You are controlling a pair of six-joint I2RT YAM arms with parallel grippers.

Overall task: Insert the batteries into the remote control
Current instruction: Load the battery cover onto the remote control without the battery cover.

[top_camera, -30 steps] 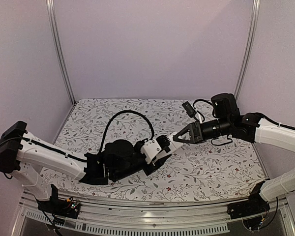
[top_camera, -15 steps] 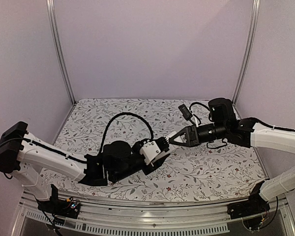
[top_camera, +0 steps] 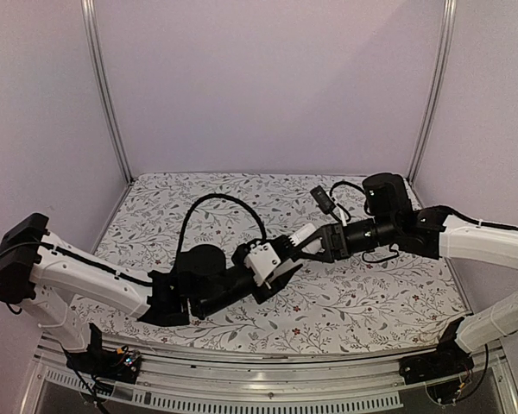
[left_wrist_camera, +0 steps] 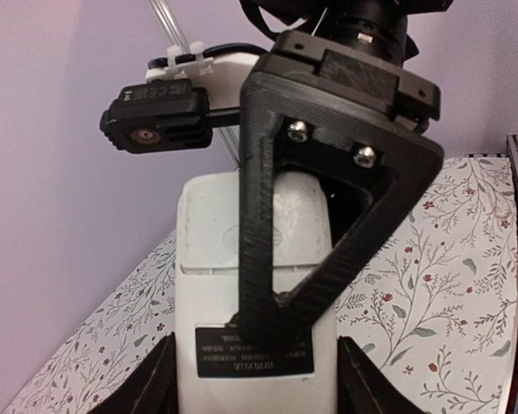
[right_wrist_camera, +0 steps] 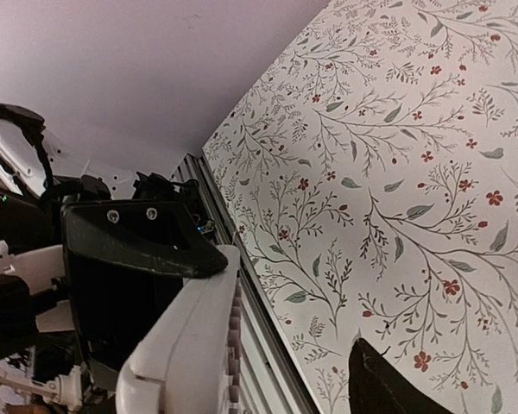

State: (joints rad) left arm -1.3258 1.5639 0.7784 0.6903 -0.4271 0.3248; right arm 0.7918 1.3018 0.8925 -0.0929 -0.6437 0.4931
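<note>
Your left pincer clamps the remote control; your right pincer stands wide at its far end. Draw the right one off straight, without nudging the remote.

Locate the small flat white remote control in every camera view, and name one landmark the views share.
Top external: the small flat white remote control is near the middle of the frame, just right of centre.
Left wrist: lower centre, its labelled white back facing the camera.
Right wrist: lower left corner, seen edge-on.
Shared landmark: the floral-print tablecloth.
</note>
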